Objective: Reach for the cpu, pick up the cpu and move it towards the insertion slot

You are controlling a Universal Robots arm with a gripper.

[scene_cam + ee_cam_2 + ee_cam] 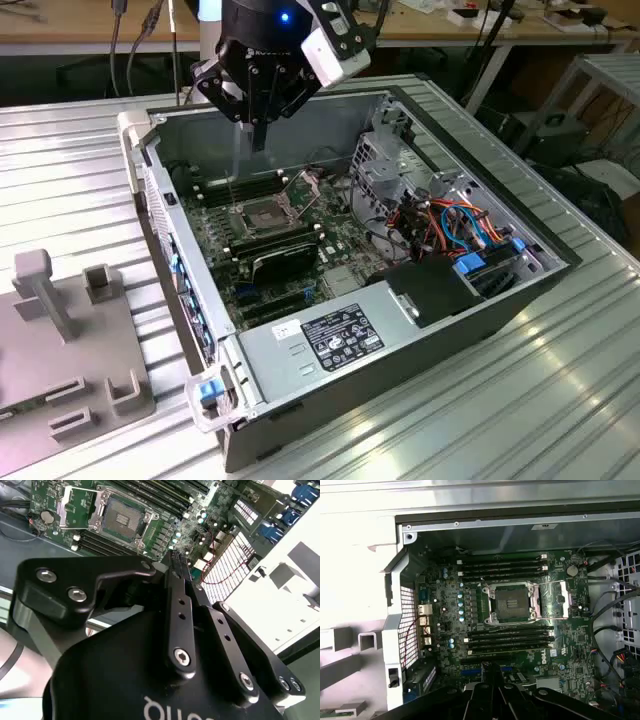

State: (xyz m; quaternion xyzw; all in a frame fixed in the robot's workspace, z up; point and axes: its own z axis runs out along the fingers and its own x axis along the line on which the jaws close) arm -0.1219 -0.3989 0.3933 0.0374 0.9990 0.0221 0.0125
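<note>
Hovering | end effector (258, 142) fingers together | above insertion slot (266, 214)

Below my gripper (258, 143) sits the open computer case (420, 362), with the green motherboard (445, 626) on its floor and long black memory slots (502, 568) across it. Farther out from me are the grey power supply (280, 346) and the coloured cables (456, 220). Well off to one side, there's a grey fixture (60, 350) on the ribbed table (500, 420).
</note>
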